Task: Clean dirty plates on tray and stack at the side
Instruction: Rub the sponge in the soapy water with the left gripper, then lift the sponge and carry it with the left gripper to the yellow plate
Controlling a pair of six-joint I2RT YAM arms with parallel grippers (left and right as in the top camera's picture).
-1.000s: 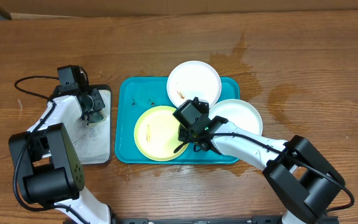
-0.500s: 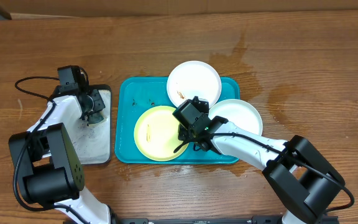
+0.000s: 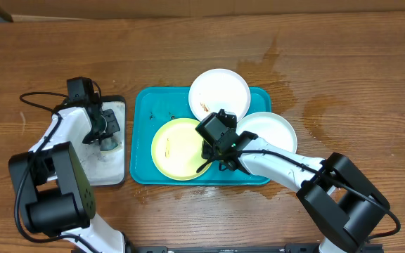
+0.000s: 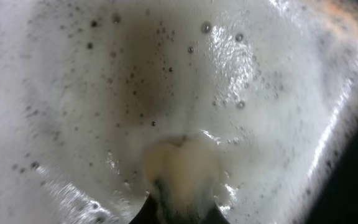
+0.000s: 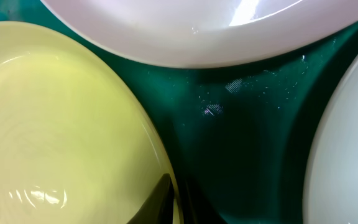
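Now we clench our right hand (image 5: 176, 194) on the rim of the yellow-green plate (image 5: 61, 124) in the teal tray (image 5: 241, 130), our left hand (image 4: 178, 211) closed on a pale lump (image 4: 182, 167) amid suds (image 4: 266, 93).

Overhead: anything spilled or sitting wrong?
Yes. A wet patch darkens the wooden table right of the teal tray. Both white plates overhang the tray's rim: the far plate at its far edge, the right plate at its right edge. Brown smears mark the far plate and the yellow-green plate.
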